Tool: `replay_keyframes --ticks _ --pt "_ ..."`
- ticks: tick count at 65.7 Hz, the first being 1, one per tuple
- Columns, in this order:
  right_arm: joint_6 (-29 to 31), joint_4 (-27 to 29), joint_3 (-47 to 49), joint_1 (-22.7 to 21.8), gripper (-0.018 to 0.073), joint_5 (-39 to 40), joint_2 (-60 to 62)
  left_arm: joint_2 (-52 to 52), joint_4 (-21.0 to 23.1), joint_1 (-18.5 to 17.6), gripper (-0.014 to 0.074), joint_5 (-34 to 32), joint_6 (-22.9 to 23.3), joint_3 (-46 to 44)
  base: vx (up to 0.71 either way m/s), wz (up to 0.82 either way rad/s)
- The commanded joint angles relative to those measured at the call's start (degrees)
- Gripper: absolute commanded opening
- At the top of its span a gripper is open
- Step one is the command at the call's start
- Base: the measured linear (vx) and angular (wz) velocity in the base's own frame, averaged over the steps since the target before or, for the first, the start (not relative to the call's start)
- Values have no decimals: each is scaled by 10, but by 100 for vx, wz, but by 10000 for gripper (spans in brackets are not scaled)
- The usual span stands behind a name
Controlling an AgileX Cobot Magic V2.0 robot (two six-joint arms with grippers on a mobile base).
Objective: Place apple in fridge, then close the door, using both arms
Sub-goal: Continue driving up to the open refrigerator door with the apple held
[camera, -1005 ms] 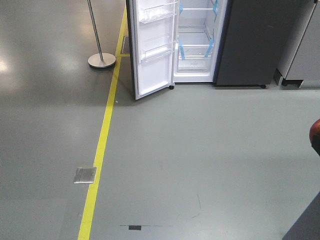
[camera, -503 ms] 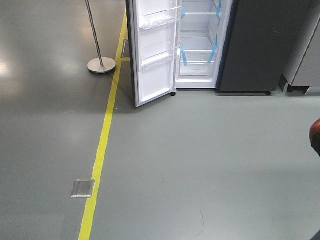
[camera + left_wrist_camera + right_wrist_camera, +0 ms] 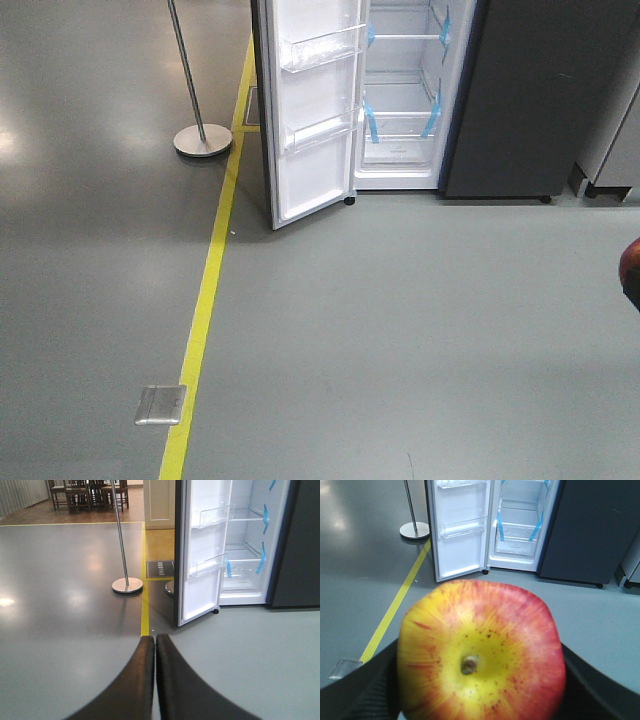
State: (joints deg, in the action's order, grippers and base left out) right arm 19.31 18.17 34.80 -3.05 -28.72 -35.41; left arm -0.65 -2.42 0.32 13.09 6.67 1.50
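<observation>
The right pincer (image 3: pixel 480 685) clamps black curved fingers (image 3: pixel 360 695) on the glossy, red-streaked yellow apple (image 3: pixel 480 645); the left pincer (image 3: pixel 155 647) is pressed closed, empty. Across the shiny grey floor (image 3: pixel 400 330), the fridge (image 3: pixel 405 110), white-lined door (image 3: pixel 312 165) swung wide, sits lower in the front view than a second ago.

I seem to be in a big hall, more test floor than home. There's a bare, glossy grey floor (image 3: pixel 420 330) with a yellow line (image 3: pixel 205 300) and a steel plate (image 3: pixel 160 405). A pole (image 3: pixel 188 70) stands on a round base, a fridge (image 3: pixel 520 100) stands free, and chairs (image 3: pixel 90 492) sit far back.
</observation>
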Motion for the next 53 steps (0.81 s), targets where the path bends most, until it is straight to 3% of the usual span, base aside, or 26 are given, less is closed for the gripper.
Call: replay_keyframes --ticks 1,53 --pt "4 4 16 -1 188 50 2 -8 5 -4 -6 -42 2 11 16 1" --pt "4 4 16 -1 188 50 2 -8 5 -4 -6 -42 2 11 11 -1"
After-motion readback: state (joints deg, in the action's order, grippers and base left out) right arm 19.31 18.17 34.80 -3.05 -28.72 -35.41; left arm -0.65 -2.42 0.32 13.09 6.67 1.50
